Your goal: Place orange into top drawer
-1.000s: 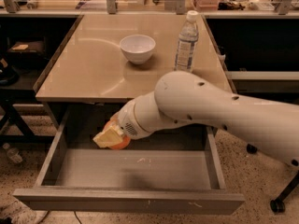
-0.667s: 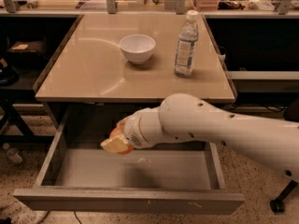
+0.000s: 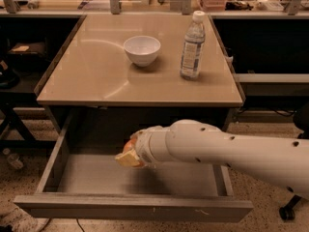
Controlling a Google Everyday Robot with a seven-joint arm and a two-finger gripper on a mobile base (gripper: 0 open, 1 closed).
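Nearest the camera, the top drawer (image 3: 87, 178) stands pulled well out from under the table, its grey floor open to the arm so the fruit can go straight down. Just above that floor, near the middle, the gripper (image 3: 128, 155) hangs at the end of the white arm (image 3: 231, 151), which reaches in from the right. Its fingers are closed around the orange (image 3: 131, 145), with only a little peel showing, so the fruit is over the drawer but apparently not yet resting in it. Lowering and letting go looks like the step in hand. Farther back, on the table (image 3: 96, 81), a white bowl (image 3: 142, 50) and a water bottle (image 3: 192, 45) stand apart, out of the arm's way.
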